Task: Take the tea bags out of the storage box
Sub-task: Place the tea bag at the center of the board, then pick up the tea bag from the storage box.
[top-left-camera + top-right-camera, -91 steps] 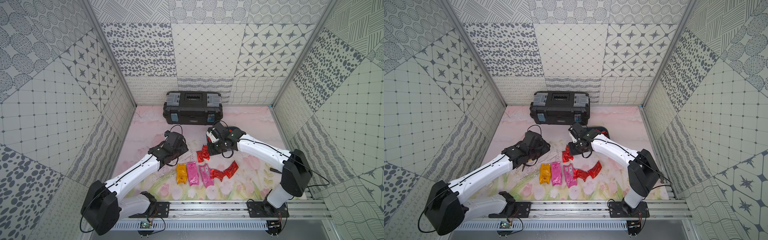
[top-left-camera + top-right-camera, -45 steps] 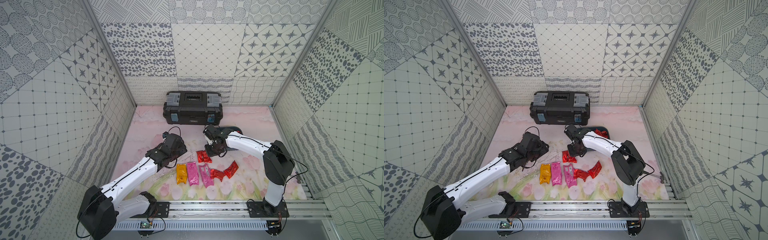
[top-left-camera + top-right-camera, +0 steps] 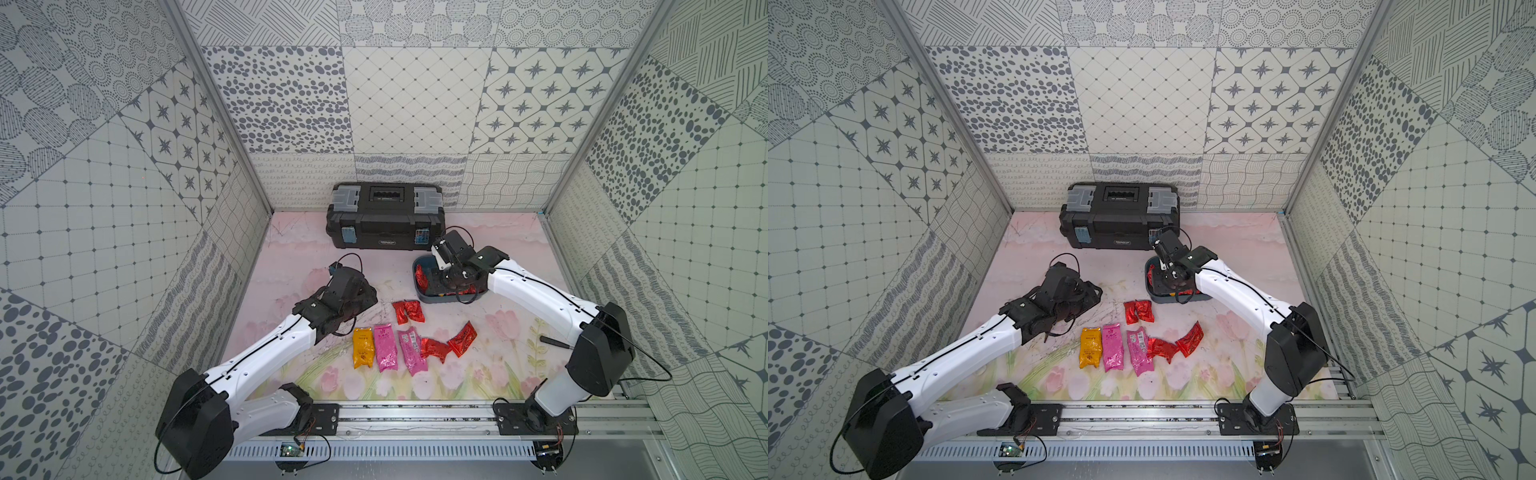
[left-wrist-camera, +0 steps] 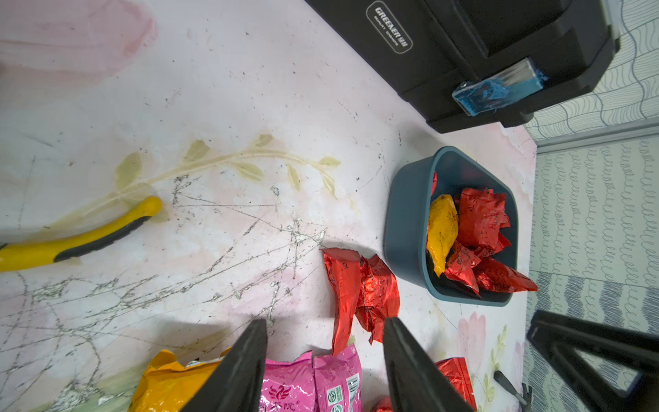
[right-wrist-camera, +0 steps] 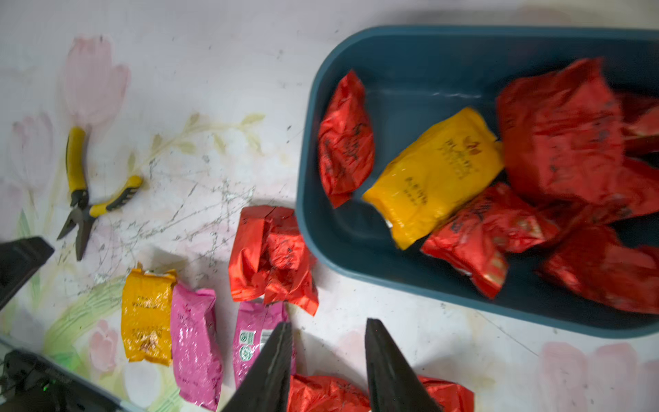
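Observation:
The teal storage box (image 3: 417,266) sits right of centre, just in front of the toolbox. Several red tea bags (image 5: 556,135) and a yellow one (image 5: 435,174) lie inside it. On the table in front lie an orange bag (image 3: 363,347), two pink ones (image 3: 385,347), and three red ones (image 3: 409,311). My right gripper (image 5: 328,323) hovers over the box's near edge, open and holding nothing. My left gripper (image 4: 324,321) is open and holding nothing, left of the box, above the table just behind the row of bags.
A black toolbox (image 3: 386,216) with blue latches stands against the back wall. Yellow-handled pliers (image 5: 85,192) lie on the mat under my left arm. A small dark tool (image 3: 555,343) lies near the right wall.
My right gripper let go of a red tea bag onto the table, opened, and swung back over the storage box. The left arm has hardly moved.

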Available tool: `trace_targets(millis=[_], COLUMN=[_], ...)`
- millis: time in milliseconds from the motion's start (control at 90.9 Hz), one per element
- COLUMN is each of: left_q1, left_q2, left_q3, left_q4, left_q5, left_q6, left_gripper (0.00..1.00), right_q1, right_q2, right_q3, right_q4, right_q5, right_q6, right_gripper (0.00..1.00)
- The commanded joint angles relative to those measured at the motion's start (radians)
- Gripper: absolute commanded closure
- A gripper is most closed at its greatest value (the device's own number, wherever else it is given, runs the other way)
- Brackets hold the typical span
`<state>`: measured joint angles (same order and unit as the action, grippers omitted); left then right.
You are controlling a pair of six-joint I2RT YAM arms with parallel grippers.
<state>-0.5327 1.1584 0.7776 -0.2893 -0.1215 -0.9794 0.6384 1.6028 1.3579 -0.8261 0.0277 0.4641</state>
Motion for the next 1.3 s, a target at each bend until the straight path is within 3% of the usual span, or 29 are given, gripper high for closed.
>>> trace_targets(millis=[0,253,594,902,1090,1288], left_q1=[0.013,0.013,0.013,0.013,0.013,0.013], left_q2=[0.004,0.012,0.041,0.055,0.062,0.061], left_q3=[-0.011,-0.013,-0.002,0.004,0.013,0.017], left_q4=[0.145,0.163,0.158,0.149,0.139,0.134], left_q5=[0.070,0.083,0.085,0.080,0.075,0.066], left_q6=[0.046,0.051,0.042,0.041,0.042,0.044], left_gripper=[0.44,0.44,0.44,0.44,0.44,0.44], right_q1=[-0.062,-0.095,-0.109,-0.121,-0.122,-0.123], right_q2=[0.022,0.146,0.352,0.472,0.518,0.512], right_q3=[-0.040,0.022,0.155,0.248,0.267,0.261], right_q4=[0.086,0.201,0.245,0.250,0.251,0.251], right_q5=[0.000,-0.160,-0.178,-0.186,-0.177,-0.190], right_q6=[0.023,0.062,0.139,0.145,0.148,0.155], right_gripper=[0.60,0.50,0.43,0.43,0.55,0.87])
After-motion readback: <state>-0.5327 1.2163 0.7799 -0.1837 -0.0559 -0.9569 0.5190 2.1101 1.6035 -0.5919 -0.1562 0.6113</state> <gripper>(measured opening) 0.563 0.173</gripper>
